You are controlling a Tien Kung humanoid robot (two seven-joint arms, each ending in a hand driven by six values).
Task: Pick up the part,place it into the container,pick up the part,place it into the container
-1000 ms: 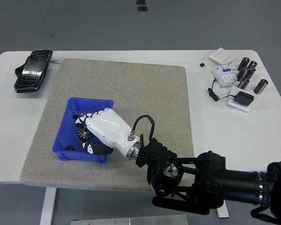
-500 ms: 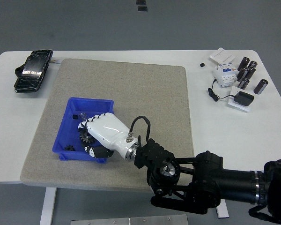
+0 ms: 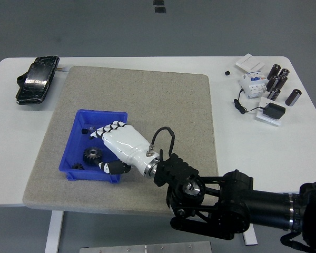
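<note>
Hovering right hand point(image 3: 118, 143) over blue container point(image 3: 111, 115)

We have only one view, from a head camera set high on the robot's side and tilted forward and down. The white table point(image 3: 163, 66) fills most of the frame, its near edge low in the picture and its far edge near the top, with grey floor beyond. The grey mat point(image 3: 147, 105) sits roughly centre, and the right arm point(image 3: 242, 205) enters from the lower right, large and close to the lens (probably the nearest thing we see). No second view overlaps it.
</note>
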